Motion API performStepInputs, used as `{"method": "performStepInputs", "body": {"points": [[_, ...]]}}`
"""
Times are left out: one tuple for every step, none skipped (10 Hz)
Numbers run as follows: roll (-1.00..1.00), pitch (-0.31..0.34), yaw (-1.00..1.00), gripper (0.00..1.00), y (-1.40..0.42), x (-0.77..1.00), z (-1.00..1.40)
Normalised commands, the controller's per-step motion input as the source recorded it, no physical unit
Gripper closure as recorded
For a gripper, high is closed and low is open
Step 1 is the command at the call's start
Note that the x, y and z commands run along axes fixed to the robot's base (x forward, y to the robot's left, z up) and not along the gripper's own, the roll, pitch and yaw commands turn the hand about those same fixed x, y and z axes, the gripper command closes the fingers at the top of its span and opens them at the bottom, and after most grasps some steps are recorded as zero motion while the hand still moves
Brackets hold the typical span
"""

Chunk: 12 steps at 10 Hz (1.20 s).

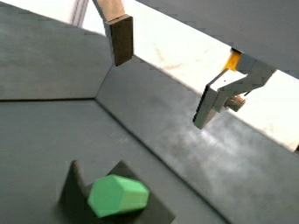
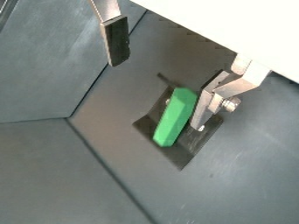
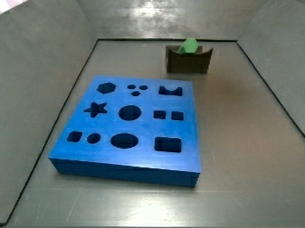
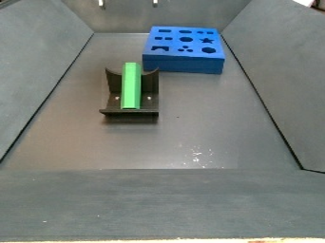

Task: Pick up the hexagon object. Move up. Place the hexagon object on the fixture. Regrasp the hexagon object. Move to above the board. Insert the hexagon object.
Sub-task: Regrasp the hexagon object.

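The gripper (image 2: 163, 70) hung above the floor with its flat silver fingers (image 2: 114, 39) spread wide, holding nothing. Below it, the smooth green hexagon object (image 2: 177, 115) lay in the notch of the dark fixture (image 4: 127, 114). Well apart sat the thick blue board (image 3: 135, 127) with its dark shaped cut-outs.

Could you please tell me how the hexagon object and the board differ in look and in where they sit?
The hexagon object is bright green and slender; the board is a wide blue slab. The hexagon object rests in the fixture; the board lies flat on the floor. The board has cut-out holes; the hexagon object has none. Neither is touched by the open end effector.
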Motion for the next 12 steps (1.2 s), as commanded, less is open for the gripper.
{"method": "performStepInputs", "body": {"points": [[1.00,0.205,0.14,0.00,-0.05,0.14,-0.04],[0.85,0.203,0.16,0.00,-0.06,0.16,-0.03],[0.62,0.181,0.19,0.00,-0.06,0.19,-0.03],[0.45,0.162,0.21,0.00,-0.06,0.22,-0.04],[0.31,0.137,0.22,0.00,-0.05,0.24,-0.03],[0.23,0.107,0.23,0.00,-0.04,0.25,-0.02],[0.19,0.067,0.23,0.00,-0.06,0.23,-0.03],[0.18,0.047,0.22,0.00,-0.06,0.22,-0.03],[0.18,0.039,0.21,0.00,-0.06,0.21,-0.03],[0.18,0.032,0.19,0.00,-0.06,0.20,-0.03],[0.18,0.029,0.17,0.00,-0.06,0.20,-0.03],[0.18,0.029,0.15,0.00,-0.06,0.20,-0.03]]}}
